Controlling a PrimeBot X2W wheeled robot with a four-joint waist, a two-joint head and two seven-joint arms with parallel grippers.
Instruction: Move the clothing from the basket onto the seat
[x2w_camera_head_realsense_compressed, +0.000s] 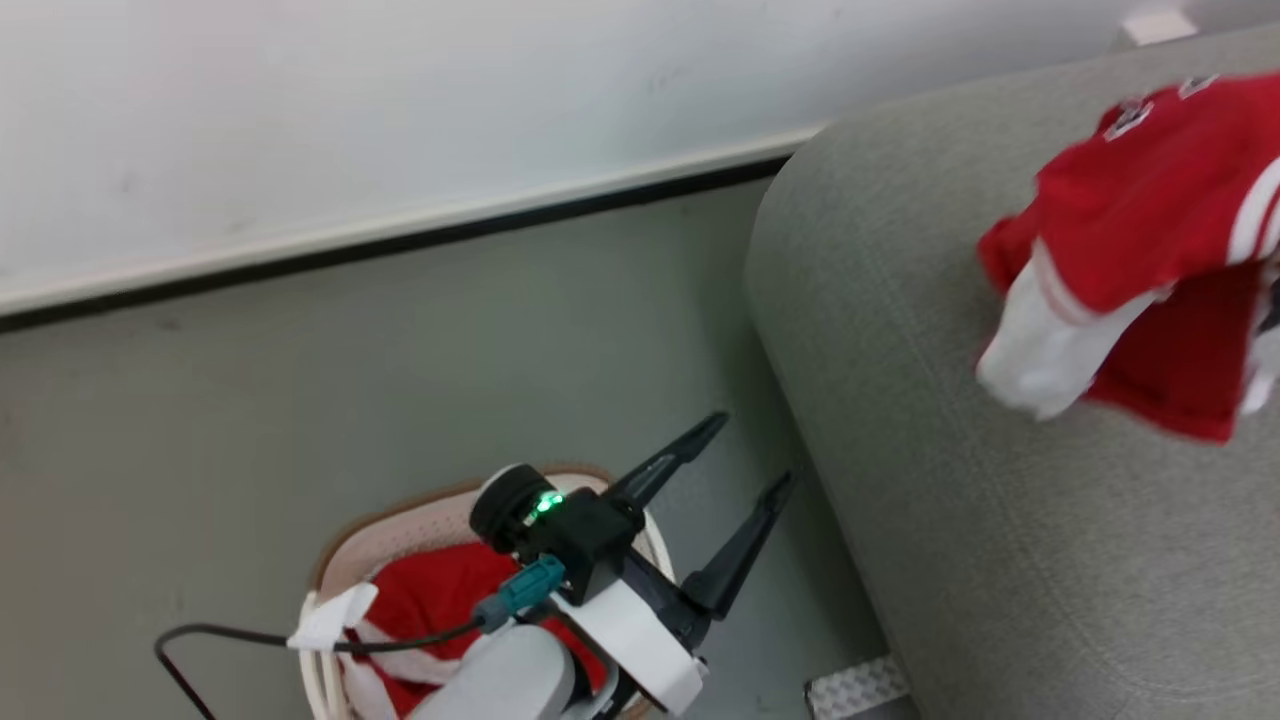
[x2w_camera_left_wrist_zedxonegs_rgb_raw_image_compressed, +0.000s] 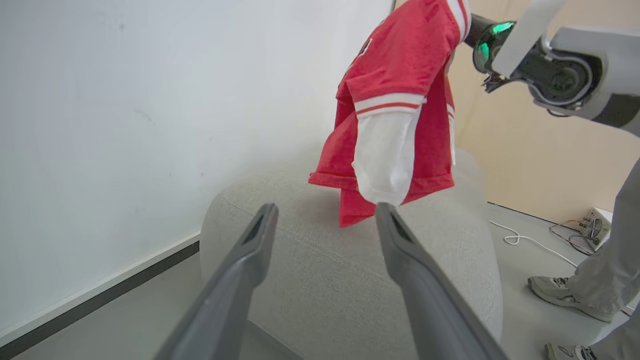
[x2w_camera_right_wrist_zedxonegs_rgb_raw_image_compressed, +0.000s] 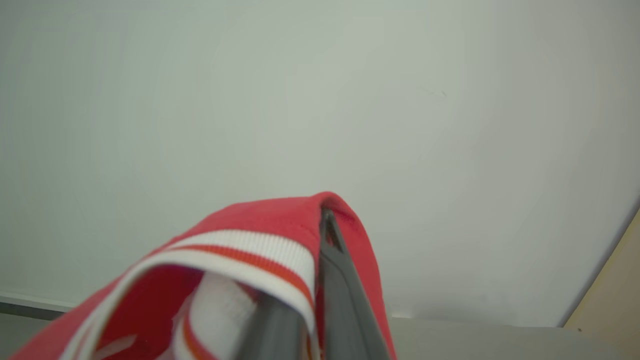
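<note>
the right gripper is pinched closed on a fold of the red jersey, with the cloth wrapped over it near the striped white trim, so the jersey hangs free in the air above the grey seat rather than resting on it. the lowest hem looks close to the seat, though i cannot tell if it touches. holding it high by one edge lets the cloth drape and clear the seat's rounded side. the left gripper is spread wide and holds nothing. it is poised just above the basket, which stands on the floor beside the seat, likely ready to go for the next piece. a second red garment with white stripes lies bunched inside the basket. judging by this, the task is about halfway: one piece is over the seat awaiting release, one is left to lift out.
</note>
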